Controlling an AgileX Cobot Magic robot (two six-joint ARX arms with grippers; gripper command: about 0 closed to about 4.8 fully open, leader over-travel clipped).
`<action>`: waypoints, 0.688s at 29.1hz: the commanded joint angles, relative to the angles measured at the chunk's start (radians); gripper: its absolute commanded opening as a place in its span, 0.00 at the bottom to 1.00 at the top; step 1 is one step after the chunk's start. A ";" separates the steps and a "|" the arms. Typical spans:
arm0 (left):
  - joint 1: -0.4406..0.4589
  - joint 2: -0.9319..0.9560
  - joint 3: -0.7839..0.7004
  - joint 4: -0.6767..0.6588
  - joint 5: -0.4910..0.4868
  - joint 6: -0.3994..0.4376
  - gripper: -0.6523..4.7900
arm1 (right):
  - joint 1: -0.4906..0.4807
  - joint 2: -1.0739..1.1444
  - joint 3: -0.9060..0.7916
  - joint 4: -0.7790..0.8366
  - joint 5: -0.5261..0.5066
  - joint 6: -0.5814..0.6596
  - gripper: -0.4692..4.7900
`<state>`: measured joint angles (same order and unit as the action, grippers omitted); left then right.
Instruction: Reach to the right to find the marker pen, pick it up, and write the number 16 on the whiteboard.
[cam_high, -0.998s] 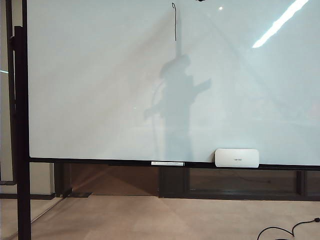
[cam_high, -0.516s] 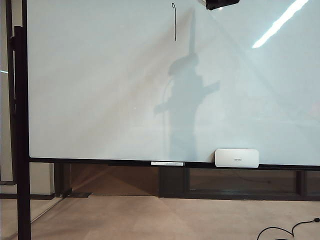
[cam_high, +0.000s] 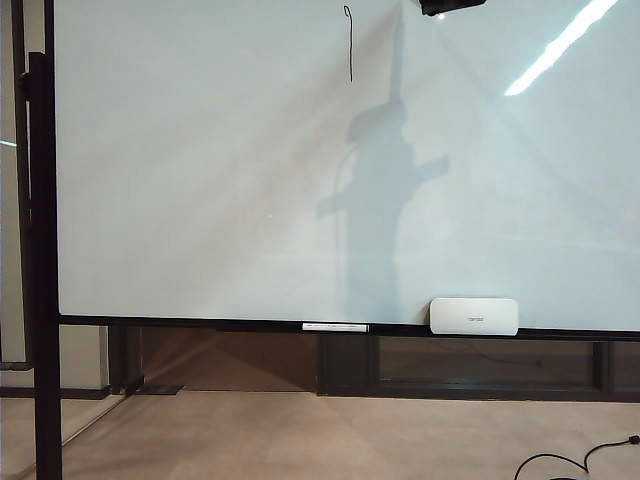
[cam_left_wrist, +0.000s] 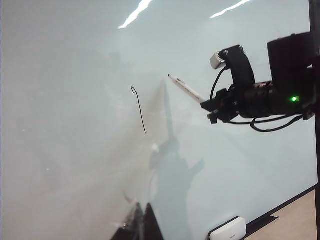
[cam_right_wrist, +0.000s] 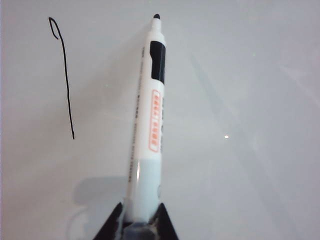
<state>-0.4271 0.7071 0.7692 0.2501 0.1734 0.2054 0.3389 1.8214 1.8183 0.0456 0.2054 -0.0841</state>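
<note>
We take the drawn black vertical stroke of the 1 (cam_high: 350, 45) as our landmark. It sits high on the big glossy white whiteboard with its thin black frame (cam_high: 200, 200), and the 6 of the number 16 is not yet there.

Our right gripper (cam_right_wrist: 141, 220) is clenched on the rear of the slim white marker pen with the black tip and printed barrel (cam_right_wrist: 150, 120). In the exterior view only its dark body shows, at the top edge just right of the stroke. The pen's tip lies right of the stroke and near its top. We cannot tell whether it touches the board.

Our left gripper (cam_left_wrist: 141, 225) shows only dark fingertips near the board, lower than the stroke. It is clenched on nothing.

We see these risks:
- Starting too close to the stroke would merge the 6 with the 1.
- Too light a press would leave gaps, and too hard a press could slip the pen in our grip.

Right of the stroke and below it the board is bare, so there is ample room. Above it the board's top edge is out of view. The white rounded eraser block (cam_high: 474, 316) and the thin white stick (cam_high: 335, 327) rest on the ledge, well below the stroke.
</note>
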 joint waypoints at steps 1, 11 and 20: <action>0.000 -0.003 0.006 0.013 0.003 0.005 0.11 | -0.001 0.005 0.003 0.019 0.000 -0.002 0.09; 0.000 -0.003 0.006 0.014 -0.004 0.023 0.11 | -0.012 0.022 0.004 0.042 -0.002 -0.002 0.09; 0.000 -0.003 0.006 0.013 -0.004 0.030 0.11 | -0.021 0.026 0.005 0.042 -0.002 -0.002 0.09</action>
<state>-0.4271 0.7071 0.7692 0.2504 0.1699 0.2314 0.3183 1.8534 1.8175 0.0662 0.2047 -0.0845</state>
